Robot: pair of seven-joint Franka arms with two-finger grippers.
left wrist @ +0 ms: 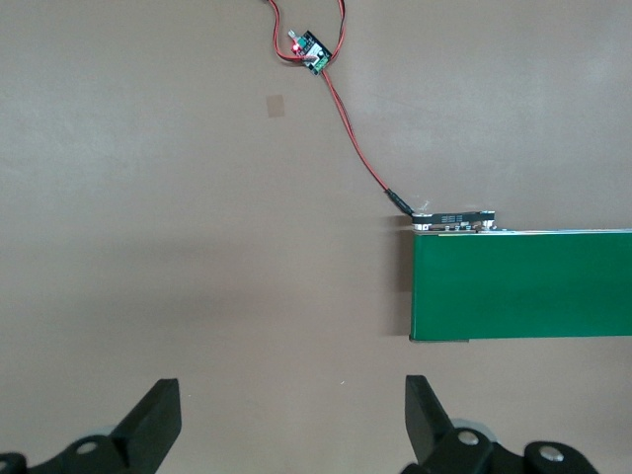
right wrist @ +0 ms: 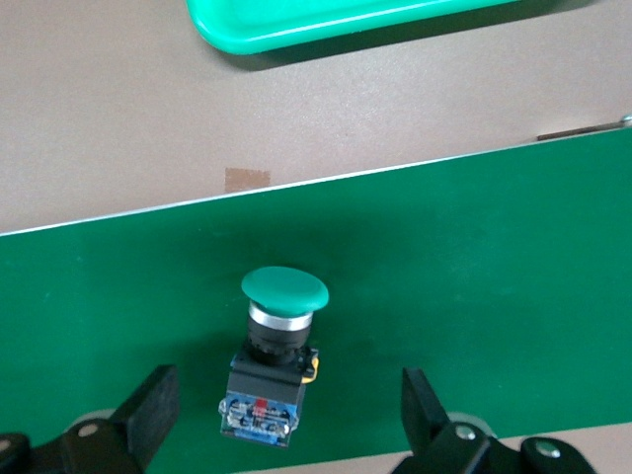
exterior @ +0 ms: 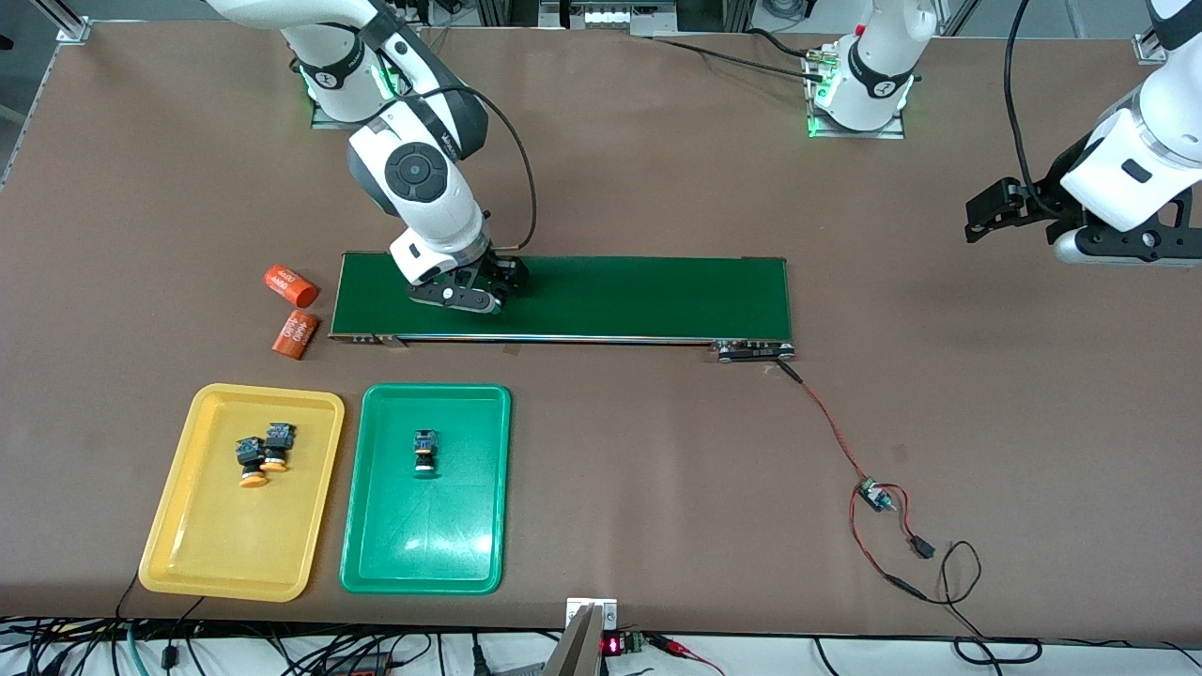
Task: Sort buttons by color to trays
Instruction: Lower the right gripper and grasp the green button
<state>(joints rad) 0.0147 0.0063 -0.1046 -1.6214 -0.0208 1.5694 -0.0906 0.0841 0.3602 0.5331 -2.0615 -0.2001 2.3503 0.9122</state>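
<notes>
A green-capped button (right wrist: 276, 346) lies on its side on the dark green belt, between the open fingers of my right gripper (right wrist: 286, 405); neither finger touches it. In the front view the right gripper (exterior: 500, 280) is low over the belt's end toward the right arm and hides this button. Two orange-capped buttons (exterior: 252, 462) (exterior: 278, 444) lie in the yellow tray (exterior: 169, 535). Another green-capped button (exterior: 424, 453) lies in the green tray (exterior: 423, 554). My left gripper (exterior: 986, 218) (left wrist: 293, 410) waits open and empty over bare table, past the belt's end toward the left arm.
The long conveyor belt (exterior: 639, 296) (left wrist: 523, 296) runs across the middle of the table. Two orange cylinders (exterior: 291, 286) (exterior: 296, 335) lie beside its end toward the right arm. A red wire runs from its other end to a small circuit board (exterior: 873, 493) (left wrist: 312, 51).
</notes>
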